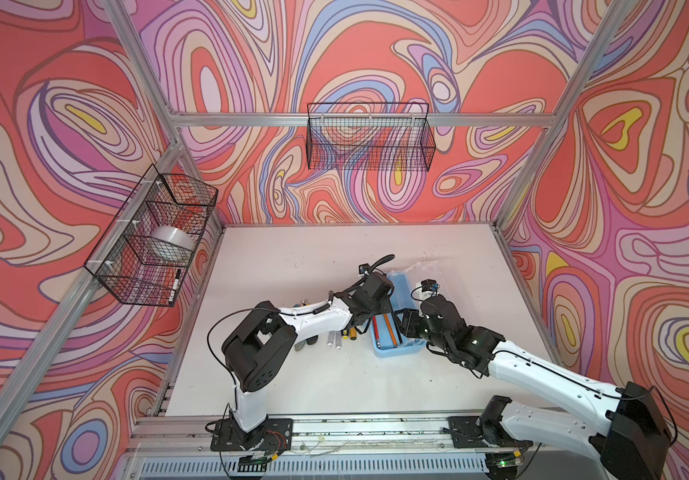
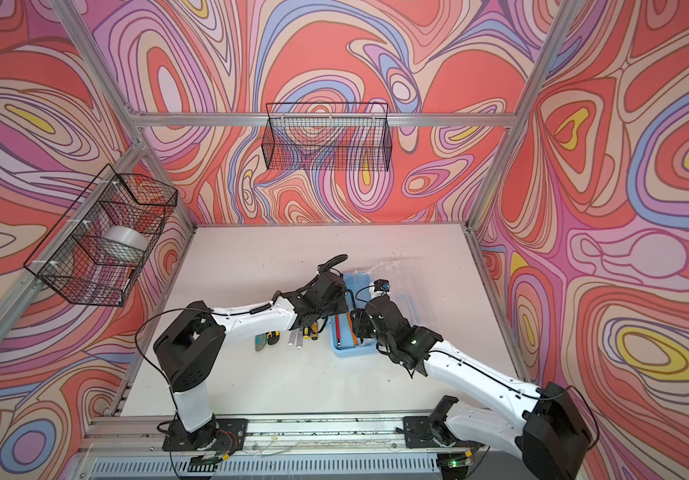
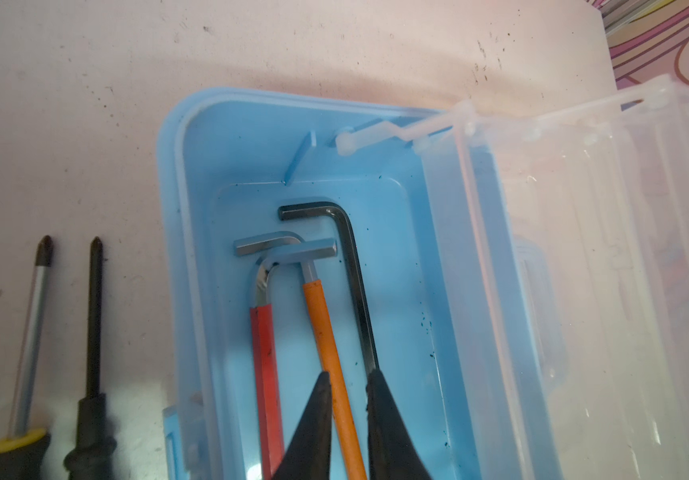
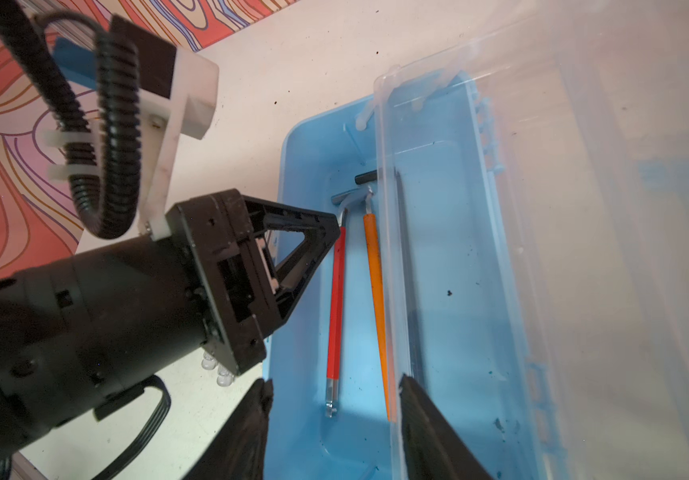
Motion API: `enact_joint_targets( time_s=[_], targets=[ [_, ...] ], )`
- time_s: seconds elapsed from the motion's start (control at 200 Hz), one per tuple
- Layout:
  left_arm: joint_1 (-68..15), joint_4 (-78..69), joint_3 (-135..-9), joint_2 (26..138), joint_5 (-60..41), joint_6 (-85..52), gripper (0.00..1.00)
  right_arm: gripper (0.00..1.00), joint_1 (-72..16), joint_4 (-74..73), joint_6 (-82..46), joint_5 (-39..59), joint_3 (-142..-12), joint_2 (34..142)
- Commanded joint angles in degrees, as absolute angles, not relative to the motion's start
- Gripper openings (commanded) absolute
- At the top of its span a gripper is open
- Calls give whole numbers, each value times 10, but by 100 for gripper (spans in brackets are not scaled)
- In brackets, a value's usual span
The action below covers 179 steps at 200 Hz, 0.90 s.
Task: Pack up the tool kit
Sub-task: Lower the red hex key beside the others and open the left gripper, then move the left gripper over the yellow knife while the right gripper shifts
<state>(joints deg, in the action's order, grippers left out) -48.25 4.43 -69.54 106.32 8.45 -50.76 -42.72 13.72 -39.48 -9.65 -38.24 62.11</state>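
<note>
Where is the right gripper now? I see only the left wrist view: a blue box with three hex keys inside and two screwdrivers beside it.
Observer: The right gripper hangs over the near end of the box, jaws apart, next to the edge of the clear lid.
Operator: What else lies on the table outside the box?
Observer: Left of the box, beside the screwdrivers, lie two knives and two clear tubes.
Operator: Is anything stored away from the table?
Observer: Yes, a wire basket on the left wall holds a roll of tape and a marker.
</note>
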Motion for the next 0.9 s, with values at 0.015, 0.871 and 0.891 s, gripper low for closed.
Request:
enact_joint_targets(
  time_s=[0.015, 0.871, 0.891],
  targets=[
    [-473, 61, -705, 1058, 99, -493, 18, 52, -423, 136, -387, -99, -375, 627],
    [-369, 282, -510, 713, 162, -369, 42, 59, -573, 268, -313, -210, -597, 756],
    [-362, 284, -507, 713, 161, -370, 42, 59, -575, 265, -312, -207, -600, 764]
  ],
)
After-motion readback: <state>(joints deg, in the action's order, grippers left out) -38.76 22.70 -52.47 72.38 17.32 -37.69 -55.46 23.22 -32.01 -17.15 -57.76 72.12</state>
